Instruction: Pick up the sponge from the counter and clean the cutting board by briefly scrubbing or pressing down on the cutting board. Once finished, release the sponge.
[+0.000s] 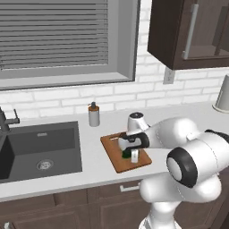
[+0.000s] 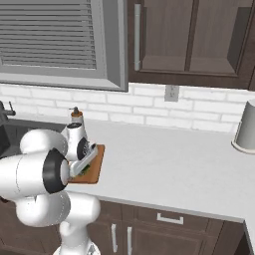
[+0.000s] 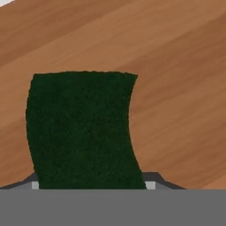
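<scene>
Gripper (image 1: 133, 154) down low over the cutting board (image 1: 115, 159) in the left base view, pointing at the wood. Pinching the sponge (image 1: 127, 154), with a bit of dark green showing between the fingers. Board lying flat on the counter (image 1: 96, 172), just right of the dark sink (image 1: 40, 147). Soap bottle (image 1: 93, 115) standing behind the board, near the white brick wall (image 1: 147, 94). Pale round jar (image 1: 222, 95) far off at the right end of the counter.

Same spot from the other side in the right base view. Gripper (image 2: 85, 162) low over the board (image 2: 95, 167), partly hidden by the big white arm. Tiny bit of green sponge (image 2: 87, 169) peeking out under the hand. Soap bottle (image 2: 76, 115) just behind the arm. Pale jar (image 2: 246, 127) well apart at the right, by the wall. Dark cabinets (image 2: 189, 40) hanging above.

Very close look in the hand view. Dark green sponge (image 3: 84, 130) sitting between the two finger tips, squeezed in at its sides. Reddish-brown wood of the board (image 3: 176, 88) all around the sponge and right under it. Small white corner of counter (image 3: 5, 1) at the top left.
</scene>
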